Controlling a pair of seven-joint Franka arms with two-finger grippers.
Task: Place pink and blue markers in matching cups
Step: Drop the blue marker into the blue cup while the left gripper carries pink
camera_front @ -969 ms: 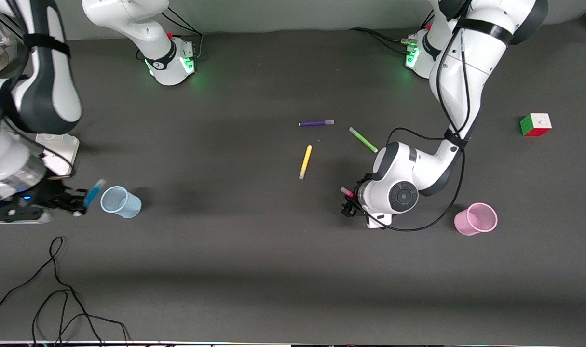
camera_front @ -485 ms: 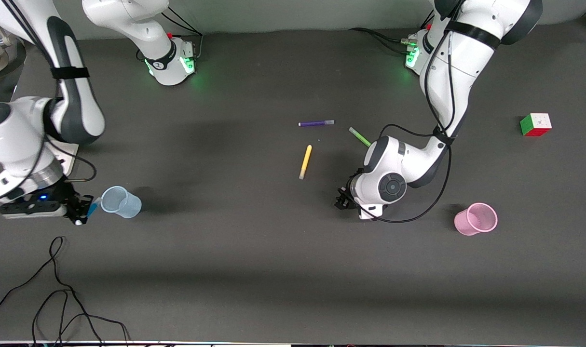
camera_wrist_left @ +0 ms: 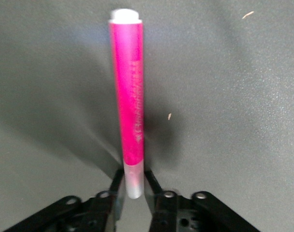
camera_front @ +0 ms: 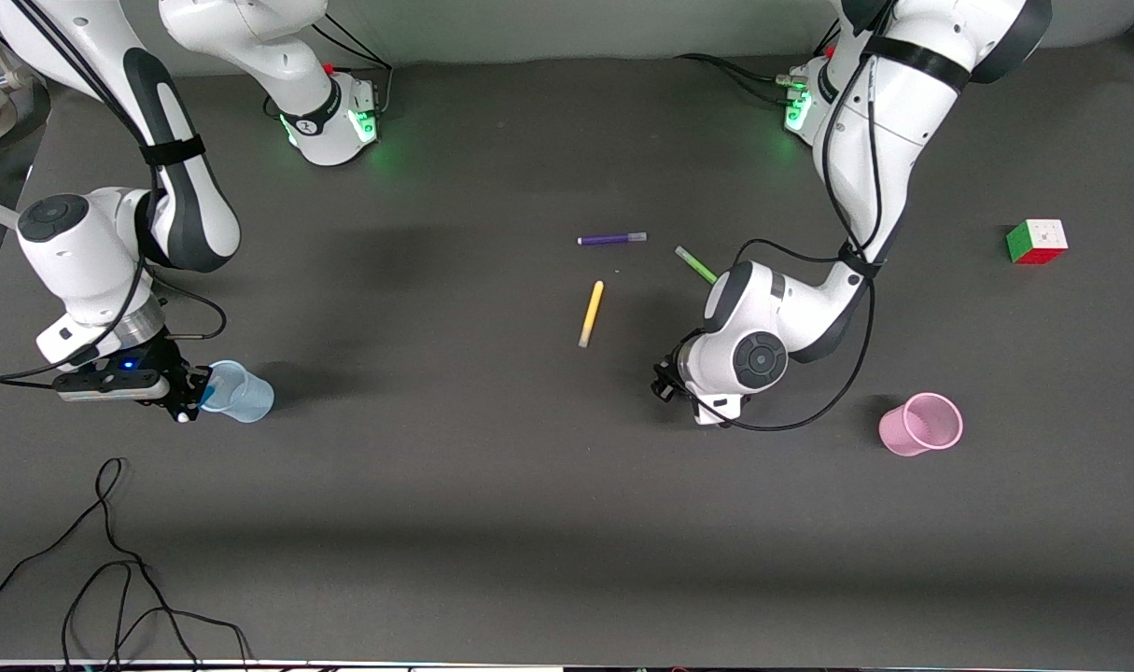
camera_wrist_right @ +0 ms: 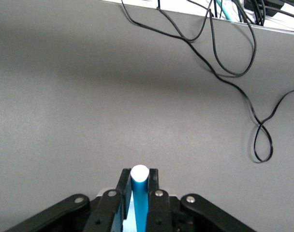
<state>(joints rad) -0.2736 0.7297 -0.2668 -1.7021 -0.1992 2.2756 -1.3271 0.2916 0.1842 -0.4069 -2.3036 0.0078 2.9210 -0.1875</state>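
- Nearest the front camera: loose black cables (camera_front: 109,579) on the bench (camera_front: 492,523) at the right arm's end, clear of the work.
- At the pale blue cup (camera_front: 237,392): right hand (camera_front: 191,399) clamped on the blue marker (camera_wrist_right: 139,199), held upright at the cup's rim; marker tip already inside, by the look of it.
- Judged step: drop-off of the blue marker. Next move: lower, then release without tipping the light cup.
- Toward the left arm's end: left hand (camera_front: 665,385) closed on the pale end of the pink marker (camera_wrist_left: 128,96), over bare bench, well apart from the pale pink cup (camera_front: 921,425).
- Next for that arm: carry across to the pink cup, which stands upright; entry angle likely to matter.
- Farther from the camera: yellow marker (camera_front: 591,314), green marker (camera_front: 695,265) partly under the left arm, purple marker (camera_front: 611,239); none in either path.
- Colour-block cube (camera_front: 1036,242) at the left arm's end, farther than the pink cup, out of the way.
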